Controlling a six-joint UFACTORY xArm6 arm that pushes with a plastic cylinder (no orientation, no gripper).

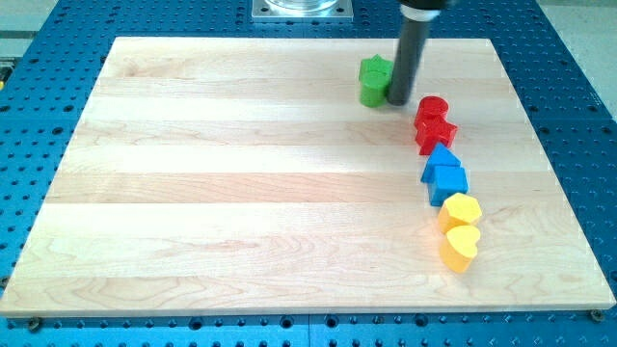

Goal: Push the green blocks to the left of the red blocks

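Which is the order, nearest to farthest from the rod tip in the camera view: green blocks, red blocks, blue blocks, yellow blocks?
My tip is near the view's top.
1. green blocks: touching the tip, on its left.
2. red blocks: just to its lower right.
3. blue blocks: farther down on the right.
4. yellow blocks: farthest, toward the view's bottom right.

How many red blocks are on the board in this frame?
2. A red cylinder at the view's upper right, and a red block touching it just below. None seem hidden.
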